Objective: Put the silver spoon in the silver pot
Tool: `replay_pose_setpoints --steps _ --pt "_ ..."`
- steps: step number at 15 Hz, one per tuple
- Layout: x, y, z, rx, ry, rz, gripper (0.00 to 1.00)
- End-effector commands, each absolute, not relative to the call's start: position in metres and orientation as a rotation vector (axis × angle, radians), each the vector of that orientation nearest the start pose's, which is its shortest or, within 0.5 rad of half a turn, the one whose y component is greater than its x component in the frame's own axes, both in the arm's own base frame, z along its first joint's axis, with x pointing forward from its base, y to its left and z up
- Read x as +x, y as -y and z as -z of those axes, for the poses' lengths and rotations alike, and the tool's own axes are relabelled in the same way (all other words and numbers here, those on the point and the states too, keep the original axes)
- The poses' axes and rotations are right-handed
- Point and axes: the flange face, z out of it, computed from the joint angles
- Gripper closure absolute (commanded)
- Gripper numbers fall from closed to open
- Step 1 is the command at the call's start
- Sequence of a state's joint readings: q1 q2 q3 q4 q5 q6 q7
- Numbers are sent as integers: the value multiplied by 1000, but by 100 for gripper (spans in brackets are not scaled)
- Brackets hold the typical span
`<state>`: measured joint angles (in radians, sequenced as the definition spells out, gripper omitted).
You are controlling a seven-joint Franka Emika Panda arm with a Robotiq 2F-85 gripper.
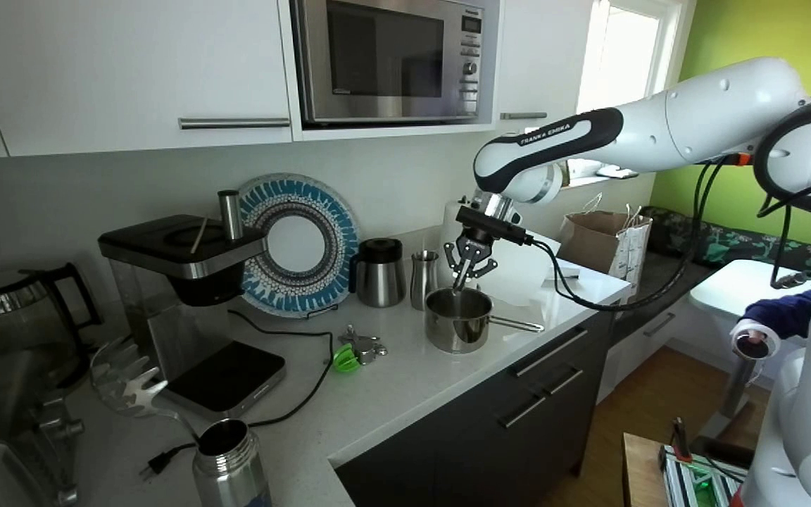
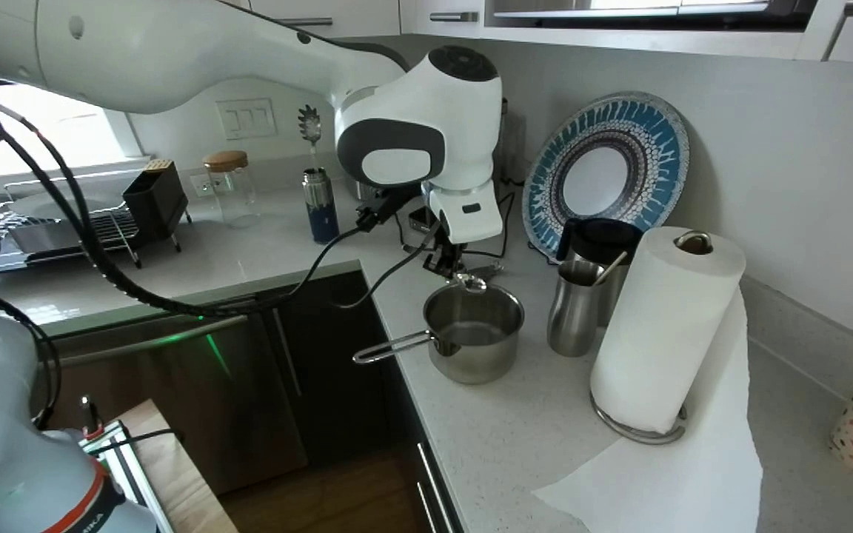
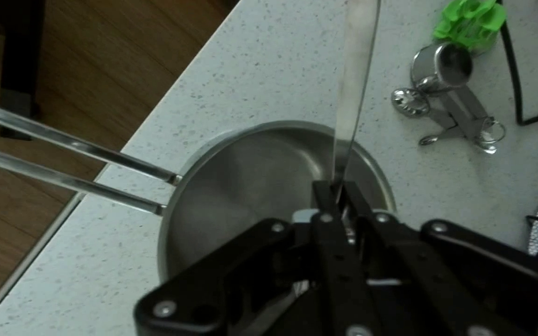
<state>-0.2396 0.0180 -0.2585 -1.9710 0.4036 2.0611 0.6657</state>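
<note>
Silver spoon (image 3: 353, 88) — clamped in the end effector (image 3: 337, 190) above the silver pot (image 1: 453, 334), one end jutting past its rim in the wrist view. Judged step: placing — next should be centre, lower, release.

"FRANKA EMIKA" on the white robot arm (image 1: 666, 121), a partial "IKA" on its base (image 2: 101, 505)

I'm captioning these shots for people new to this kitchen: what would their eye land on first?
Probably the big white robot arm, which reaches far into both exterior views, its fingers closed on the silver spoon over the silver pot on the counter. Next would likely come the blue-patterned plate, propped up near the back wall, and the lime-green wall beyond the arm in an exterior view.
</note>
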Motion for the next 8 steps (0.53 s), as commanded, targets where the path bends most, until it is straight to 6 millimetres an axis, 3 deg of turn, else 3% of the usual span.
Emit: replay_pose_setpoints --steps 1,4,8 --pt "513 275 -445 -2115 -1788 -58 98" --pt "522 287 -424 -1976 -1808 -33 98" --pt "540 288 -400 -1899 -1822 -109 98"
